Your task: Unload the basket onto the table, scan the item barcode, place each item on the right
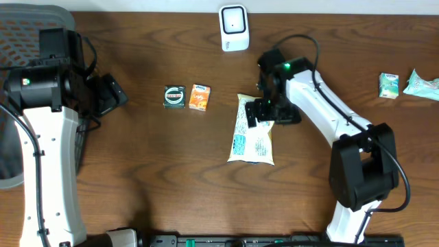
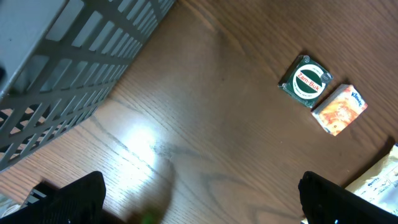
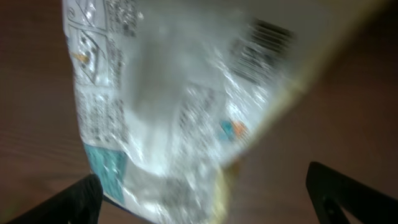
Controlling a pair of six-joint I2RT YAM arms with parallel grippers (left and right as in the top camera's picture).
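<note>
Bag (image 1: 252, 140): white, flat on table (image 1: 151, 158), barcode (image 3: 264, 40) up.
Right end effector (image 1: 266, 115): released, spread above bag.
Left end effector (image 2: 202, 202): released, empty.
Scanner (image 1: 234, 28): far table edge.

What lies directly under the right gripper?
A white printed packet on the wooden table; its barcode shows in the wrist view. From overhead, the right gripper covers the packet's upper right part.

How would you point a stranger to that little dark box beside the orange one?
On the wooden table, find the large white packet in the middle. Two small boxes lie toward the left arm. Yours is the dark green box with a round label, farther out than the orange box.
</note>
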